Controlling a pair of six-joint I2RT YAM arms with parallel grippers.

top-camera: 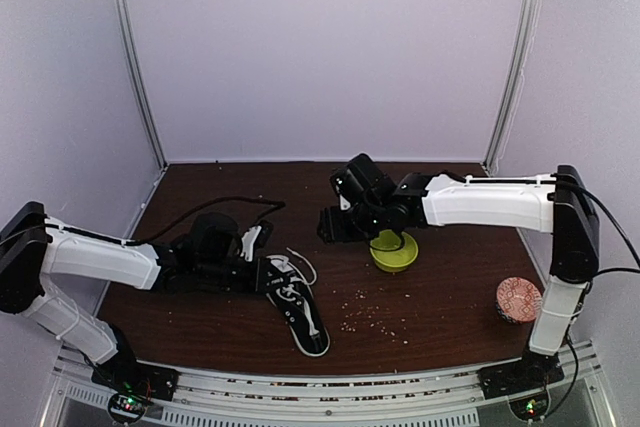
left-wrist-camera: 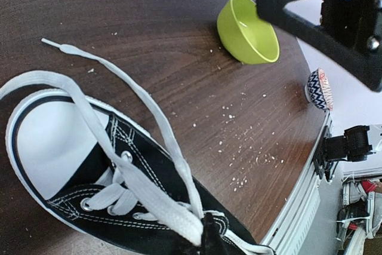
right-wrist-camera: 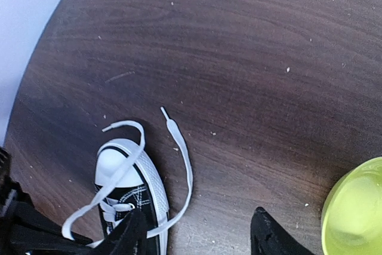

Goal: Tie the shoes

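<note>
While the left arm lies low and stretched over the table (top-camera: 440,297) in the top view, the left gripper (top-camera: 262,269) sits at the sneaker (top-camera: 303,312), near the front edge; the right arm reaches in raised. From the left wrist, its closed fingers (left-wrist-camera: 210,237) pinch a white lace (left-wrist-camera: 143,183). From the right wrist, the right gripper (right-wrist-camera: 197,237) hangs spread and empty between sneaker and green bowl (right-wrist-camera: 355,213).

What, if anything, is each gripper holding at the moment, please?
Left gripper appears to pinch the lace close to the shoe and its eyelets; right gripper holds nothing.
</note>
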